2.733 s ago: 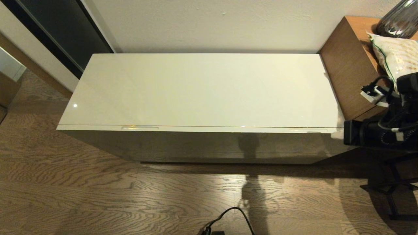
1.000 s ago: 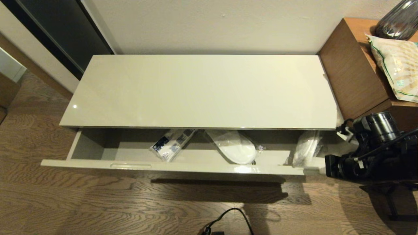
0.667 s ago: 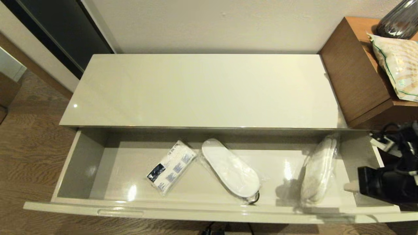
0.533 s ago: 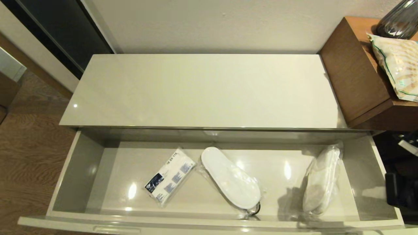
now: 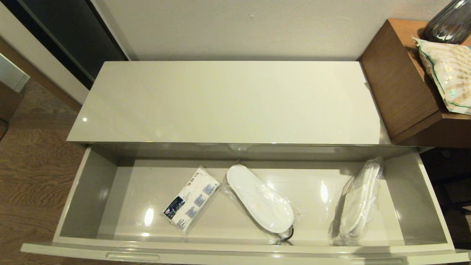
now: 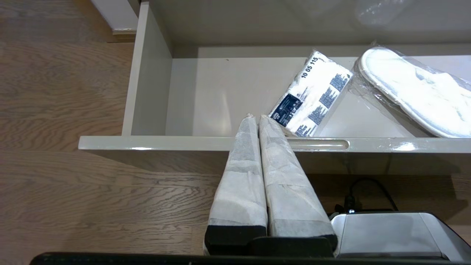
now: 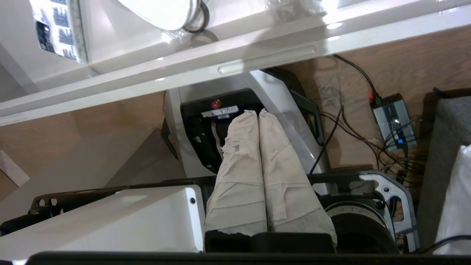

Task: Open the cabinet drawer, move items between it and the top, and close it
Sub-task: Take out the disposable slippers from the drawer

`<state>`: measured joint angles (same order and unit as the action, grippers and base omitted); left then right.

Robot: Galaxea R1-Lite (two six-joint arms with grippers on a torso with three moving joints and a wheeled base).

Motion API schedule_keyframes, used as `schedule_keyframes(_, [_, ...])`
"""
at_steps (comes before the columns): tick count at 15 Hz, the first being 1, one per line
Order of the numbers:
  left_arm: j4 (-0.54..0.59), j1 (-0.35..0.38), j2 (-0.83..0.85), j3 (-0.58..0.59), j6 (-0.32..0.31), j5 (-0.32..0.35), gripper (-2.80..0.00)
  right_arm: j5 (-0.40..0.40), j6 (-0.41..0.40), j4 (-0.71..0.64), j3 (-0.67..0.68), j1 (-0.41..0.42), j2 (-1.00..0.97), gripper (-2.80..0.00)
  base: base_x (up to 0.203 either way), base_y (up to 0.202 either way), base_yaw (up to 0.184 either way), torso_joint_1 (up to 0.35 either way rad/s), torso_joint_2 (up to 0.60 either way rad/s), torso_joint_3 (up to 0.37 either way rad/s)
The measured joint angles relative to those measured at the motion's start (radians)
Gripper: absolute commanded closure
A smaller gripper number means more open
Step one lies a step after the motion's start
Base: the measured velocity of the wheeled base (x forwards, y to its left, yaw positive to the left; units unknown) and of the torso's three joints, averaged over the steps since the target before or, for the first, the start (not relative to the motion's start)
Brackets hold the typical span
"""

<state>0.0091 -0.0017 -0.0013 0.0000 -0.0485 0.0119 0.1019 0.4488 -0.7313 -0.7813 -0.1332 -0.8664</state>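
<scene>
The cabinet drawer [image 5: 92, 191] stands pulled far out below the glossy cream top [image 5: 228, 103], which is bare. Inside lie a white printed packet with a dark blue label [image 5: 191, 200], a wrapped white slipper [image 5: 259, 198] beside it, and a second wrapped pair of slippers [image 5: 358, 204] toward the right end. Neither arm shows in the head view. My left gripper [image 6: 257, 117] is shut and empty, low in front of the drawer's front rim [image 6: 147, 142], close to the packet [image 6: 312, 94]. My right gripper [image 7: 254, 112] is shut and empty, below the drawer front [image 7: 265, 60], over the robot's base.
A brown wooden desk [image 5: 401, 84] adjoins the cabinet on the right, carrying a green-trimmed snack bag [image 5: 449, 70] and a dark vase [image 5: 449, 22]. Cables and a power adapter [image 7: 393, 121] lie on the wood floor under the drawer.
The drawer went from shut to fully pulled out, exposing the packet and slippers. The right arm, which was at the drawer's right end, has dropped out of the head view.
</scene>
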Motion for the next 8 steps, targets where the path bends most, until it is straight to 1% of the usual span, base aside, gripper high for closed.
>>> schedule_keyframes(4, [0.000, 0.001, 0.000, 0.000, 0.000, 0.000, 0.00, 0.000, -0.009, 0.011, -0.003, -0.001, -0.029, 0.00, 0.000, 0.000, 0.000, 0.000, 0.00, 0.000])
schedule_keyframes(6, [0.000, 0.000, 0.000, 0.000, 0.000, 0.000, 0.00, 0.000, -0.032, 0.035, 0.002, -0.001, -0.052, 0.00, 0.000, 0.000, 0.000, 0.000, 0.00, 0.000])
schedule_keyframes(8, [0.000, 0.000, 0.000, 0.000, 0.000, 0.000, 0.00, 0.000, -0.074, 0.074, 0.009, -0.001, -0.082, 0.00, 0.000, 0.000, 0.000, 0.000, 0.00, 0.000])
